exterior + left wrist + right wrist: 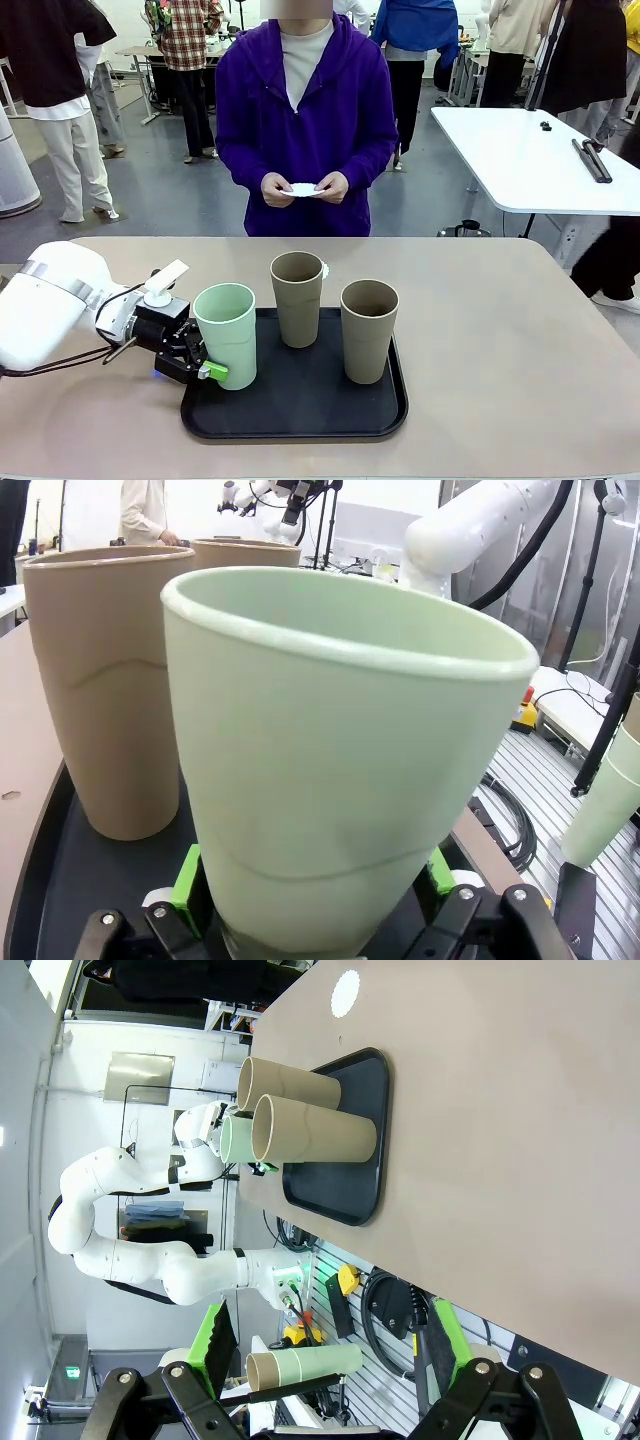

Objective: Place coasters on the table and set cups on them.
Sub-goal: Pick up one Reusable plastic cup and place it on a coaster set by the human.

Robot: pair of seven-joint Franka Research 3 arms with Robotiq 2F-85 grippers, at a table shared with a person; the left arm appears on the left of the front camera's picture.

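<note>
My left gripper is clenched low around the mint green cup standing on the black tray, while my right gripper hangs spread, holding nothing

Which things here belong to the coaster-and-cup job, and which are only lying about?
Job: mint cup, gripped by left gripper; two taupe cups; black tray holding the cups; coaster on the table; coaster in the person's hands.
Lying about: black tools on the white table.
</note>
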